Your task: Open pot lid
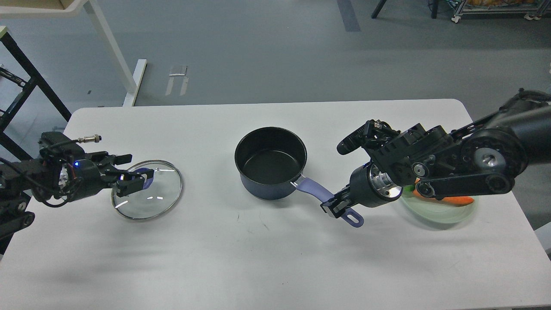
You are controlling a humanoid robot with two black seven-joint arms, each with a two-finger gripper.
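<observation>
White table (pixel 267 258): 1 pot (pixel 271 162), 1 lid (pixel 148 191)

The left arm reaches in low from the left edge, its wrist level, a blue light glowing on it. The left gripper (pixel 129 171) points toward the pot (pixel 270 162), jaws spread apart. The right arm enters from the right edge, elbow raised, forearm angled down. The right gripper (pixel 335 206) is clamped on the pot's handle (pixel 329 201).

A white table (pixel 267 258) stands on a grey floor (pixel 267 47). Far left, a white desk leg (pixel 112 51) and black frame (pixel 26 69); far right, a wheeled rack (pixel 495 10).
</observation>
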